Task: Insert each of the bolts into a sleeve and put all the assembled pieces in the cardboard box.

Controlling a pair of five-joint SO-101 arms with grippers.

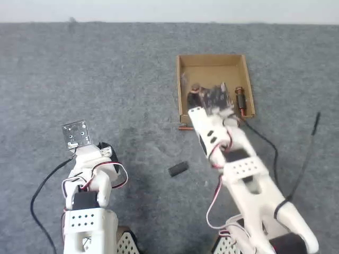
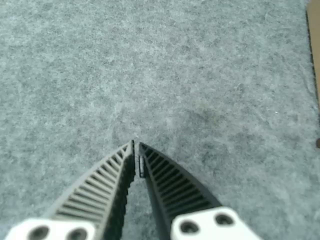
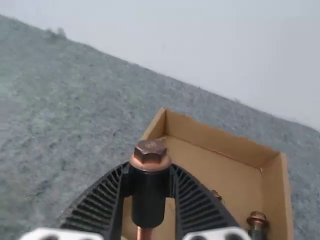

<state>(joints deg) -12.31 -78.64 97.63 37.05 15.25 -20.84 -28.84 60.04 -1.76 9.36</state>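
The cardboard box (image 1: 212, 66) sits at the far middle-right of the grey carpet. My right gripper (image 1: 207, 98) hovers over its near part, shut on an assembled piece: a black sleeve (image 3: 148, 195) with a copper bolt head (image 3: 150, 152) on top and the thread sticking out below. Another assembled piece (image 1: 240, 100) lies along the box's right wall (image 3: 256, 221). A loose copper bolt (image 1: 185, 127) lies on the carpet just outside the box's front-left corner. A loose black sleeve (image 1: 178, 169) lies between the arms. My left gripper (image 2: 136, 146) is shut and empty, low over bare carpet at the near left.
The left arm (image 1: 90, 180) is folded back near the front edge. Black cables (image 1: 304, 153) trail on the carpet right of the right arm. A pale wall borders the carpet's far edge (image 1: 159, 10). The box's edge (image 2: 315, 50) shows in the left wrist view.
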